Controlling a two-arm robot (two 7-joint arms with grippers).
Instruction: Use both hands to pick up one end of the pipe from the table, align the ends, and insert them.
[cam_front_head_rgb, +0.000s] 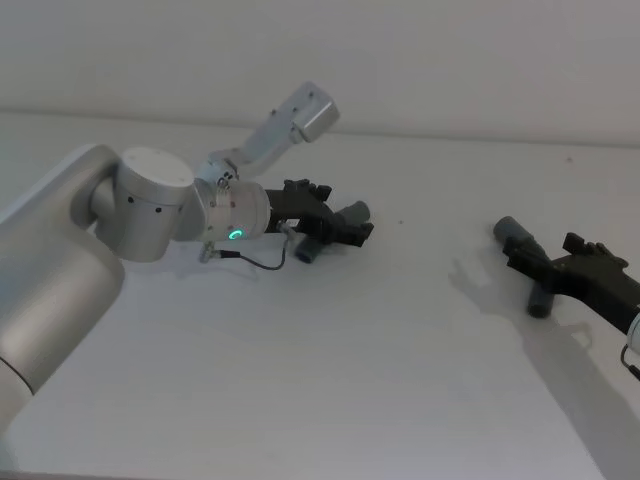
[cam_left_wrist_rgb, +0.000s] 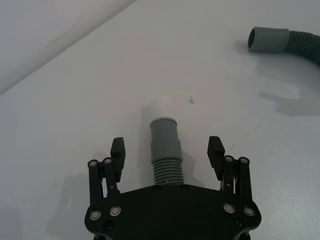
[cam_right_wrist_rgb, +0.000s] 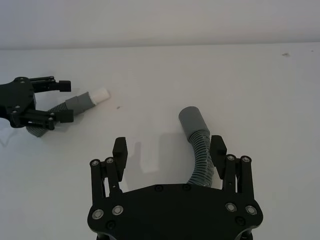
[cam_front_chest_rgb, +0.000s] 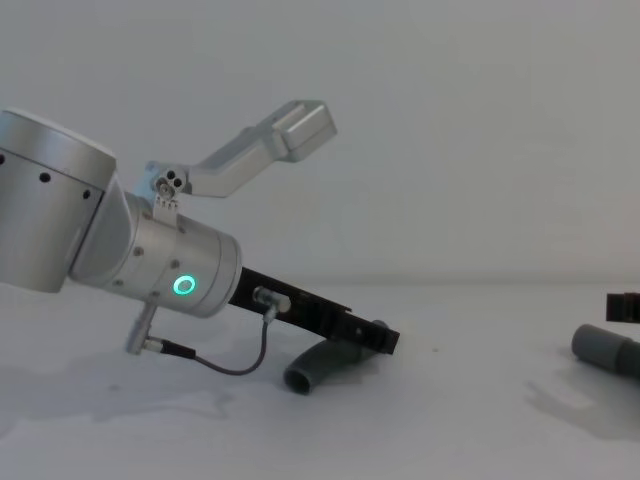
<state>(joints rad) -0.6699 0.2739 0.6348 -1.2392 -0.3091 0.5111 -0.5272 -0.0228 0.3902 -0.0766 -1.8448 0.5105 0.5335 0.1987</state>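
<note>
The curved ribbed pipe piece (cam_left_wrist_rgb: 165, 150) lies on the white table (cam_front_head_rgb: 330, 380), its collar and white spigot (cam_left_wrist_rgb: 164, 107) pointing away from my left gripper (cam_left_wrist_rgb: 167, 150). That gripper is open, one finger on each side of the ribbed part and clear of it. It shows low over the piece in the head view (cam_front_head_rgb: 340, 215) and the chest view (cam_front_chest_rgb: 385, 340). The other pipe piece (cam_right_wrist_rgb: 196, 140), ribbed with a smooth grey mouth (cam_right_wrist_rgb: 190, 117), lies between the open fingers of my right gripper (cam_right_wrist_rgb: 168, 150), closer to one finger. This gripper (cam_front_head_rgb: 545, 262) sits at the table's right.
The two pipe pieces lie well apart, with bare table between them (cam_front_head_rgb: 430, 250). A white wall (cam_front_head_rgb: 400, 60) runs behind the table's far edge. My left arm's silver wrist (cam_front_chest_rgb: 170, 270) with its green ring light and a loose cable (cam_front_chest_rgb: 235, 360) hang low over the surface.
</note>
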